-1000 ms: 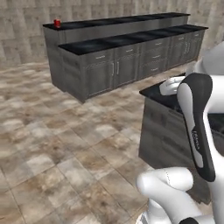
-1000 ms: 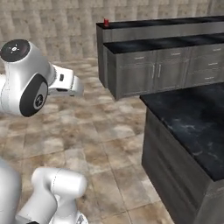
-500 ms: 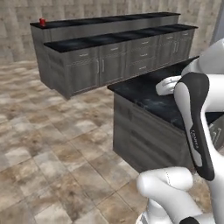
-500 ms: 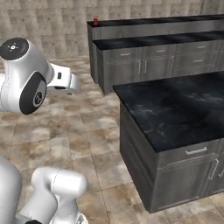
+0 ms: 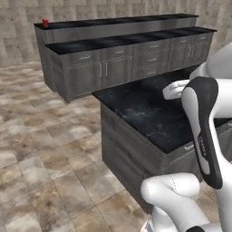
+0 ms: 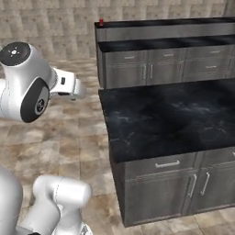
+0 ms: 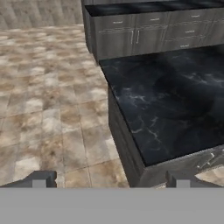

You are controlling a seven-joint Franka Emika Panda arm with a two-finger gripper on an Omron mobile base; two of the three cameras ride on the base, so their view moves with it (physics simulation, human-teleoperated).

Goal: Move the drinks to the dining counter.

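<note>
One drink, a small red can (image 5: 45,22), stands upright at the left end of the dining counter's (image 5: 127,21) raised ledge; the right base view has the can (image 6: 101,21) at the same end of the dining counter (image 6: 174,22). My gripper (image 7: 111,179) is open, its two dark fingertips (image 7: 39,178) wide apart with nothing between them. It hangs high, looking down past the corner of a shorter black-topped block, far from the can. The dining counter's lower level (image 7: 144,8) crosses the top of the hand view.
A single-level block (image 5: 149,113) with a black veined top and grey drawers stands right before the base, between me and the dining counter; it also shows as the block (image 6: 170,114). Tiled floor (image 5: 41,136) lies open to its left. A stone wall closes the back.
The whole scene has shifted in both base views, so the base has driven: the black-topped block now lies closer and more central. The arm keeps its pose and the gripper stays open.
</note>
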